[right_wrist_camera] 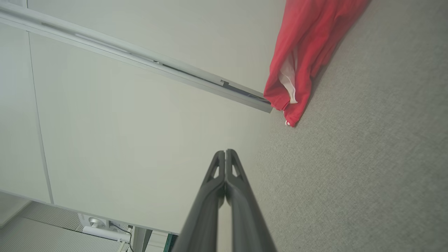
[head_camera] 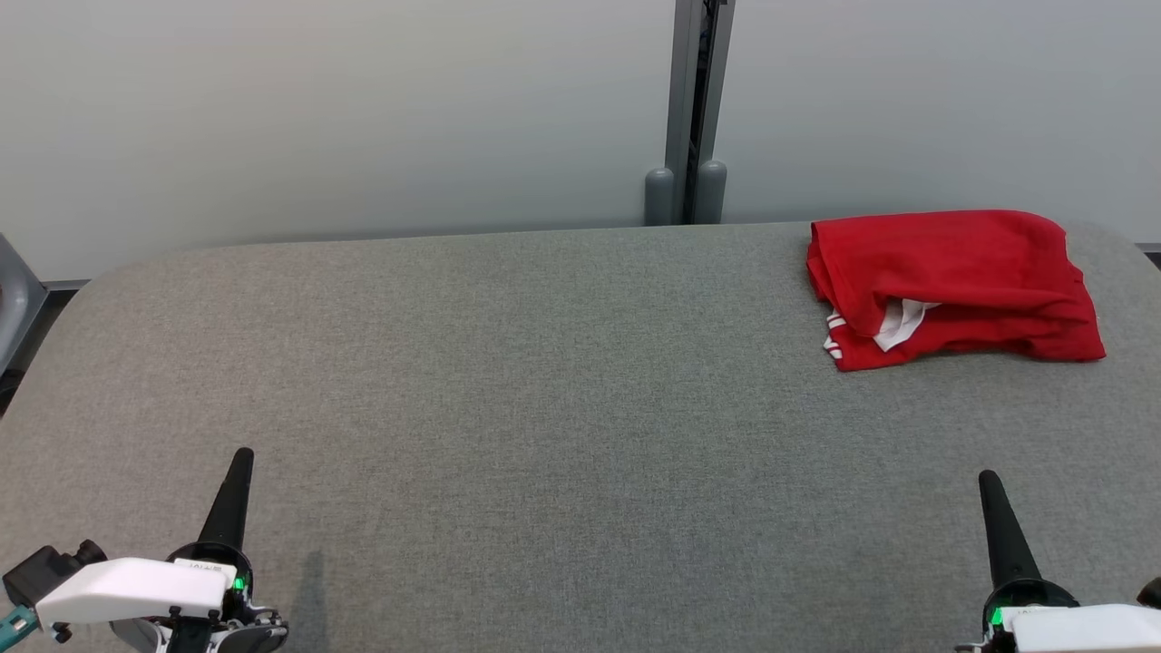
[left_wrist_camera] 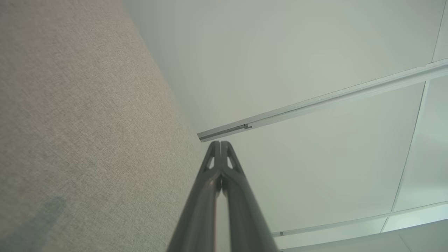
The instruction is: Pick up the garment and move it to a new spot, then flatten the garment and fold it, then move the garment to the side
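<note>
Garment — red, folded, with white trim — lies at the far right of the grey table in the head view, well apart from both grippers. Left wrist view: left gripper closed, empty. Right wrist view: right gripper closed, empty — garment beyond it.

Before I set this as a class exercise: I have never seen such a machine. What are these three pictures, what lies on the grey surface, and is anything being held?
This is a wheeled robot with two arms. One picture looks down from its head; the other two come from a camera on each wrist, looking along that arm's dark fingers. In the head view the left gripper sits at the lower left and the right gripper at the lower right. On the grey table lies a red garment with white trim, loosely folded at the far right. Both sets of jaws are shut and hold nothing; neither touches the garment.
</note>
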